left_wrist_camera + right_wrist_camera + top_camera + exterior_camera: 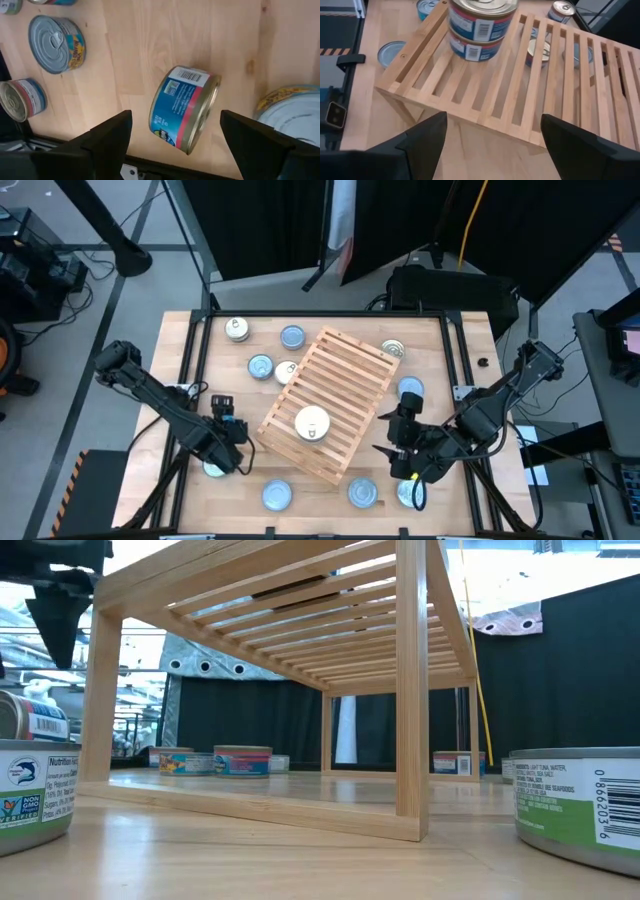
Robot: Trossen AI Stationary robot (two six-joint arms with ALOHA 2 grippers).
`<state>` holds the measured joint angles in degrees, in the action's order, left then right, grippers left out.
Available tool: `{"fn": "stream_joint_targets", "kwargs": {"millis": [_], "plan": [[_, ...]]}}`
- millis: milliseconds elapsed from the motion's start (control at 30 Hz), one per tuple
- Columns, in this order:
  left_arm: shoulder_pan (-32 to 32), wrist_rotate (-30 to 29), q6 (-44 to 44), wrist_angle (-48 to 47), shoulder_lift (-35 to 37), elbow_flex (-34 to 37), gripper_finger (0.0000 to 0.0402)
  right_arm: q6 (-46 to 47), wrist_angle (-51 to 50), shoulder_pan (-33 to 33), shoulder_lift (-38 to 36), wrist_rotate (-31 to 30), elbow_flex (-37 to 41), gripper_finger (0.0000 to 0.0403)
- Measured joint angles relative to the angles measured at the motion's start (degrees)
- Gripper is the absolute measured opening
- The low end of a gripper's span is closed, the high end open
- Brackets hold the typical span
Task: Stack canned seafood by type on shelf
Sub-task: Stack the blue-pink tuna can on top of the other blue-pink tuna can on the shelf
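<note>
Two tins [482, 31] sit stacked on my shelf [345, 370]; the rest lie scattered on the table [330, 495]. Both my jaws are spread, empty.

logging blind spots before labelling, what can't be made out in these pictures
- High view: tin under the left gripper, mostly covered by the arm.
- High view: stack on the shelf, tin count hidden from above.
- Right wrist view: that stack's top cut by the edge.
- Low view: neither gripper identifiable.
</note>
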<state>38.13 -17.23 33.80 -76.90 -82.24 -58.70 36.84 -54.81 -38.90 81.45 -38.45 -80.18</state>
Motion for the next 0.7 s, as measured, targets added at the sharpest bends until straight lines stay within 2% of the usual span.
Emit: {"fn": "stream_joint_targets", "kwargs": {"millis": [333,700], "plan": [[-1.3,-0.1,-4.4,1.3,-0.1,2.7,0.0312,0.0,0.0,-1.5,0.0,-0.2,0.0,0.0313],[-7.2,4.7,-8.0,4.7,-0.1,6.6,0.0312,0.0,0.0,-1.5,0.0,-0.2,0.0,0.0313]]}}
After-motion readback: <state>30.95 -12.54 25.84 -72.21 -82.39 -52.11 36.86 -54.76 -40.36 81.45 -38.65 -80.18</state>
